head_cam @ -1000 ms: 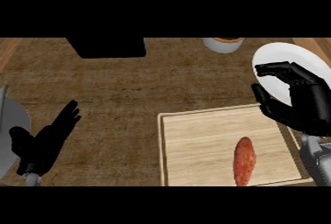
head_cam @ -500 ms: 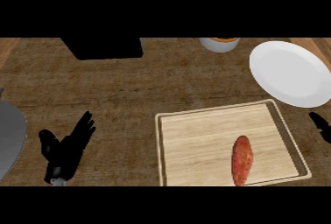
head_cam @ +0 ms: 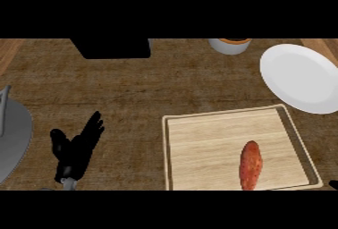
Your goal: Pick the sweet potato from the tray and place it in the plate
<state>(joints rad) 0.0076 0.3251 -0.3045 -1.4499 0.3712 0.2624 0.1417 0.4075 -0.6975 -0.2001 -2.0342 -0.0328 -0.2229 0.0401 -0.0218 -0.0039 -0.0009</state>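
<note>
Head view: my right hand (head_cam: 333, 184) is slipping almost out of frame, grip unreadable; my left hand (head_cam: 77, 148) is resting open; the orange-brown sweet potato (head_cam: 251, 164) is lying untouched on the pale wooden tray (head_cam: 198, 147), the round white plate (head_cam: 300, 76) beyond it.

one sweet potato (head_cam: 251, 164), one tray (head_cam: 198, 143), one plate (head_cam: 300, 77), one cup (head_cam: 230, 45) at the desk's far edge, one black box (head_cam: 112, 48), one grey object (head_cam: 13, 134) at the left edge, two hands (head_cam: 78, 150).
</note>
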